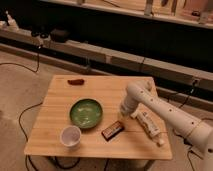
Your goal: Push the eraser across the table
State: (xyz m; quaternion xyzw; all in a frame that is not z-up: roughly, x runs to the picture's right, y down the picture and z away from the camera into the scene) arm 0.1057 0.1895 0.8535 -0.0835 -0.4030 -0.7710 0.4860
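Observation:
The eraser [112,130], a small dark bar with a lighter edge, lies flat on the wooden table [55,117] near its front, just right of the green bowl. My gripper [125,111] hangs at the end of the white arm [165,114], which comes in from the right. It is low over the table, nearly shut. It is a short way behind and to the right of the eraser, and I see no contact between them.
A green bowl [86,112] sits mid-table with a white cup [70,136] in front of it. A white tube [150,125] lies at the right under the arm. A small reddish-brown object [76,81] lies at the table's far edge. Cables run over the floor at the left.

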